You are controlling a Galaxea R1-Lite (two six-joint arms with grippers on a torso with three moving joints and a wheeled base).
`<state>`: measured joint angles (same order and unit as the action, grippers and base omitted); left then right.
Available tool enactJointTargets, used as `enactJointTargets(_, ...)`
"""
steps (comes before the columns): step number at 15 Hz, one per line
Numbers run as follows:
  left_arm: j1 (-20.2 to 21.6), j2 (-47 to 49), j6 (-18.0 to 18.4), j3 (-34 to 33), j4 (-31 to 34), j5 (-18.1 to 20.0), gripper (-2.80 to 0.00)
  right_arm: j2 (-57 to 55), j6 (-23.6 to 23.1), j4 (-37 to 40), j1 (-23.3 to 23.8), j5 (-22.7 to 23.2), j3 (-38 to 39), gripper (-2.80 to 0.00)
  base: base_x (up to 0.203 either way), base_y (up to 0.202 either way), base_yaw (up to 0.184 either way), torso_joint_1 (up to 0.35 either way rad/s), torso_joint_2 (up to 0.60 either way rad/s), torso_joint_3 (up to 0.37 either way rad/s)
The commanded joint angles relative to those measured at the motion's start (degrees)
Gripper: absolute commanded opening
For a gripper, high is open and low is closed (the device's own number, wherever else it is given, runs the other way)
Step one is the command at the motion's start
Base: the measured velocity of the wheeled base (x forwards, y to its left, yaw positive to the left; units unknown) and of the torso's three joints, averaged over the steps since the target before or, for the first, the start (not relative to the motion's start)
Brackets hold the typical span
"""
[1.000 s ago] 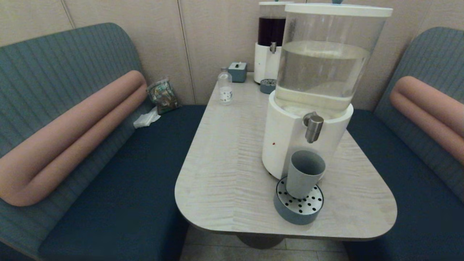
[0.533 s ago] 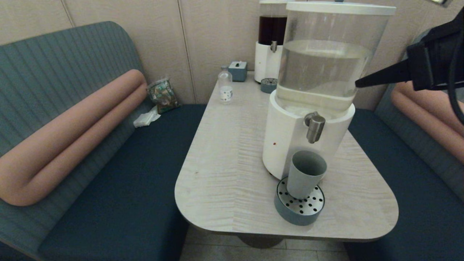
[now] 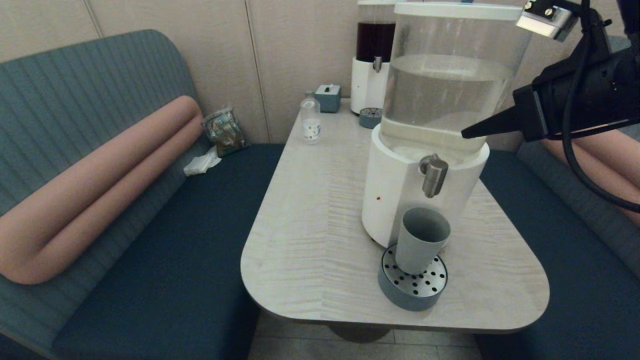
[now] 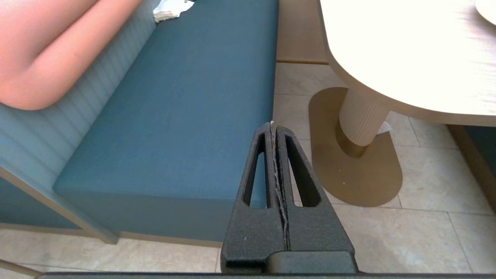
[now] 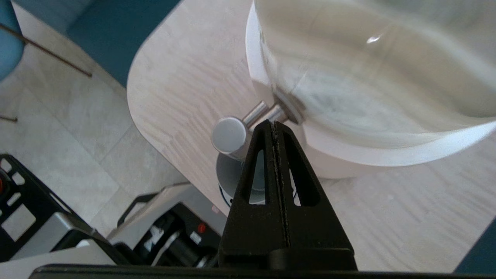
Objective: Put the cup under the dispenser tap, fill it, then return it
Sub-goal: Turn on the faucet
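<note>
The grey-blue cup (image 3: 420, 246) stands upright on the round perforated drip tray (image 3: 413, 287), directly below the brushed-metal dispenser tap (image 3: 432, 174) of the big clear tank (image 3: 452, 75). My right gripper (image 3: 465, 134) is shut and empty. It hangs in the air to the right of the tank, above and right of the tap. In the right wrist view the tap's round knob (image 5: 229, 134) lies just past my right gripper (image 5: 273, 123), with the cup (image 5: 228, 174) beneath. My left gripper (image 4: 273, 125) is shut, parked low beside the bench, off the table.
A dark-liquid dispenser (image 3: 372, 60) with its own small tray (image 3: 370, 118) stands at the table's far end, with a clear bottle (image 3: 310, 120) and a small grey box (image 3: 328, 98). Padded benches (image 3: 150, 240) flank the table (image 3: 310, 240). The robot's base (image 5: 116, 240) lies below the table's edge.
My right arm has come into view from the right and moved left and down toward the tank and tap. The cup and tray have not moved.
</note>
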<state>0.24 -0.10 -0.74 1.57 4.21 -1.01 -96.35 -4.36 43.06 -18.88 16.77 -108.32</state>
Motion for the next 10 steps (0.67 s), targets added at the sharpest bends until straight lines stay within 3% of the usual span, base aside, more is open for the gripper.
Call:
enactJointTargets(1, 0.0, 0.2, 0.0, 0.0, 0.0, 0.0, -2.8, -0.8, -0.1, 0.1, 0.0, 0.1, 1.5, -2.8, 0.0, 0.0, 0.0, 0.0, 0.0, 0.0)
enactJointTargets(10, 0.0, 0.2, 0.0, 0.0, 0.0, 0.0, -2.8, -2.8, -0.6, -1.2, -0.7, 0.1, 4.0, -2.8, 0.0, 0.0, 0.0, 0.0, 0.0, 0.0)
